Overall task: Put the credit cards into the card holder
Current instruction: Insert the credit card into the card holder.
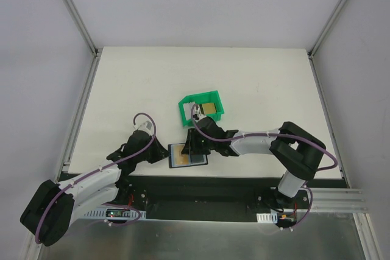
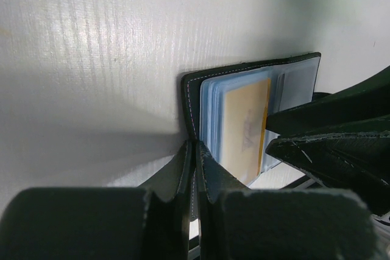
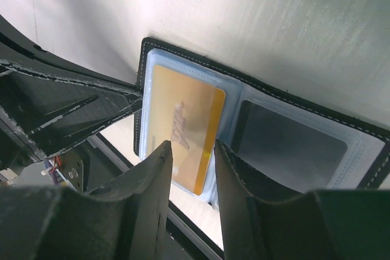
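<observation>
The parted right gripper (image 3: 192, 150) hides part of the glossy gold card (image 3: 183, 111). The left gripper (image 2: 194, 150) pinches the stitched black card holder (image 2: 188, 98).

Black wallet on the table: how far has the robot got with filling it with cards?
Partly done. A gold card already lies in the black folding wallet's clear sleeve. Right now the left gripper is shut on the wallet's cover, holding it in place, while the right gripper hovers open over that card. Left to do: a second gold card sits in the green plastic bin.
</observation>
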Available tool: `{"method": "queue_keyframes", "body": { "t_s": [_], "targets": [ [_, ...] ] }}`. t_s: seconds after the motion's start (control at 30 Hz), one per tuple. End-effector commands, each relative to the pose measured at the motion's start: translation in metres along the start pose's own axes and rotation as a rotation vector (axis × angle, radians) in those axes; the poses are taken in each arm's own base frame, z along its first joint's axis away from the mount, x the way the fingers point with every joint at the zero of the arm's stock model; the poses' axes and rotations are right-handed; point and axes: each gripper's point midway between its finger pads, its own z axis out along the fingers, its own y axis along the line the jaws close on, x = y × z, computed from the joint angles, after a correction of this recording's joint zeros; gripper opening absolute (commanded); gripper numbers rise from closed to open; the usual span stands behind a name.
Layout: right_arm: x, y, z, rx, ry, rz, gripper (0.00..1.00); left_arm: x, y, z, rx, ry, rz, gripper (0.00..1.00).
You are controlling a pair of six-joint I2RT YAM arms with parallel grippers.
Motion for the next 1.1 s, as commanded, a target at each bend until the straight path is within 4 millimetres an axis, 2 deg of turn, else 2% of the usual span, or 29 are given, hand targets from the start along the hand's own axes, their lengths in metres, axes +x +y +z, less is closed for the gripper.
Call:
{"method": "queue_keyframes", "body": {
  "t_s": [0.0, 0.13, 0.37, 0.57, 0.83, 1.07],
  "targets": [
    [-0.019, 0.016, -0.017, 0.005, -0.068, -0.071, 0.39, -0.007, -0.011, -0.003, 0.022, -0.001, 0.027, 0.0],
    [-0.023, 0.005, -0.029, 0.078, -0.087, -0.112, 0.43, -0.011, -0.017, -0.005, 0.031, -0.006, 0.044, 0.0],
    [-0.032, 0.004, -0.039, 0.142, -0.125, -0.136, 0.5, -0.016, -0.03, -0.008, 0.064, -0.007, 0.064, 0.0],
    [-0.032, 0.003, -0.046, 0.228, -0.117, -0.185, 0.57, -0.02, -0.042, -0.012, 0.101, -0.008, 0.077, 0.0],
    [-0.023, 0.023, -0.035, 0.199, -0.079, -0.206, 0.6, -0.023, -0.051, -0.017, 0.123, -0.009, 0.09, 0.0],
    [-0.017, 0.031, -0.021, 0.187, -0.038, -0.201, 0.62, -0.025, -0.057, -0.02, 0.148, -0.017, 0.09, 0.0]
  ]
}}
